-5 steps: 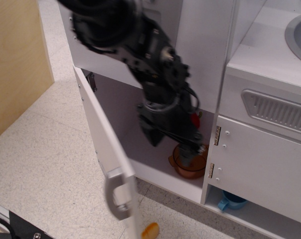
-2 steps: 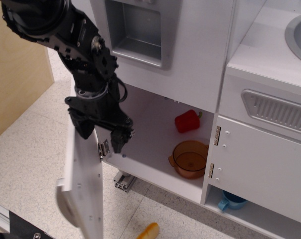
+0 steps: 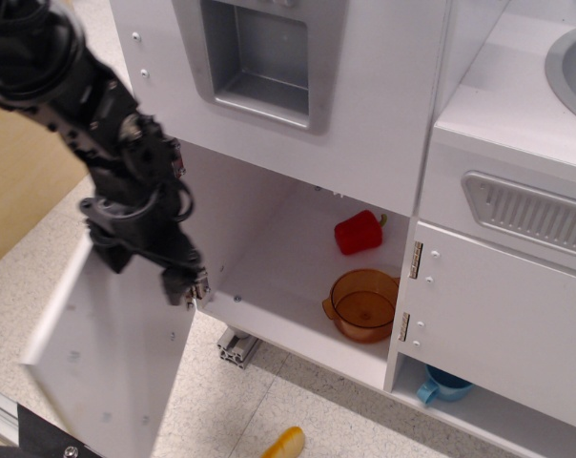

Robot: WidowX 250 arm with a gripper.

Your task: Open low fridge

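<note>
The low fridge [image 3: 269, 277] is the white compartment at the bottom of the toy kitchen. Its large white door [image 3: 107, 358] is swung wide open to the left and I see its inner face; the handle is hidden. Inside sit a red pepper [image 3: 358, 232] and an orange bowl [image 3: 364, 303]. My black gripper [image 3: 178, 283] points down at the door's hinge edge, in front of the compartment's left wall. Its fingers are blurred and I cannot tell whether they are open or shut.
The white panel with the grey dispenser niche [image 3: 259, 57] is above the fridge. A narrower white door [image 3: 498, 320] with a ribbed grille [image 3: 531, 212] is at the right, a blue cup [image 3: 441, 388] below it. A yellow object [image 3: 286, 444] lies on the floor. A wooden panel [image 3: 21, 181] stands at the left.
The door has swung from half open to wide open at the left. My arm has moved from inside the compartment out to the left with the door's edge, uncovering the pepper and bowl.
</note>
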